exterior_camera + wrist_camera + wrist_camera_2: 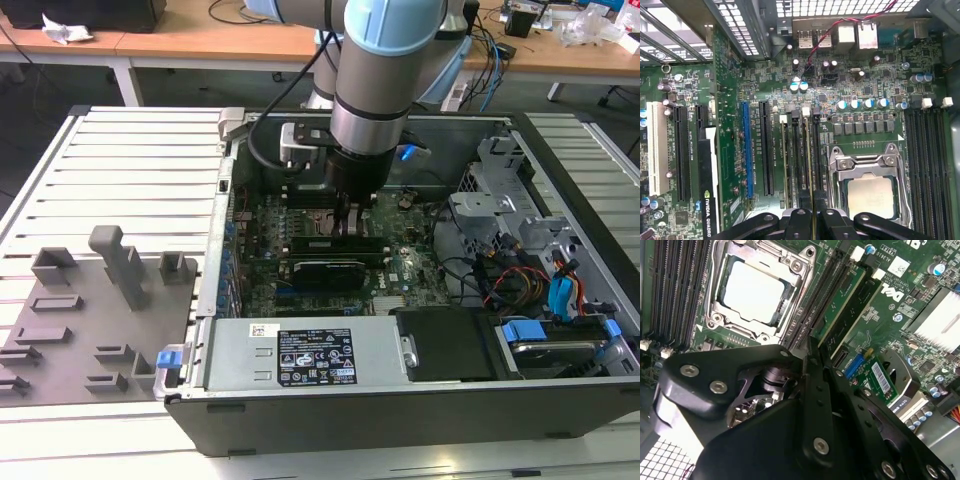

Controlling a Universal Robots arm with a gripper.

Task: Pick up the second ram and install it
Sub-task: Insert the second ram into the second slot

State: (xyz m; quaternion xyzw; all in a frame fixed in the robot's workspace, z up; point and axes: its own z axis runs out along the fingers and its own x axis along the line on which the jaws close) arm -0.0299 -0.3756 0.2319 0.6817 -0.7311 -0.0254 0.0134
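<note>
Exterior view: gripper point(352, 222) lowered onto the motherboard point(400, 270); second wrist view: fingers point(812, 390) pinch narrowly on the second ram point(839, 305) beside the processor socket point(752, 290); first wrist view: stick point(812, 165) sits in its slot, where tilt could jam it.

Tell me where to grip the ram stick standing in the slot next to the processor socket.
Pinch the second ram by its two flat faces near mid-length, at the exposed top edge, coming straight down from above. It stands on edge between neighbouring slots and the processor socket, so sideways approaches look blocked.
</note>
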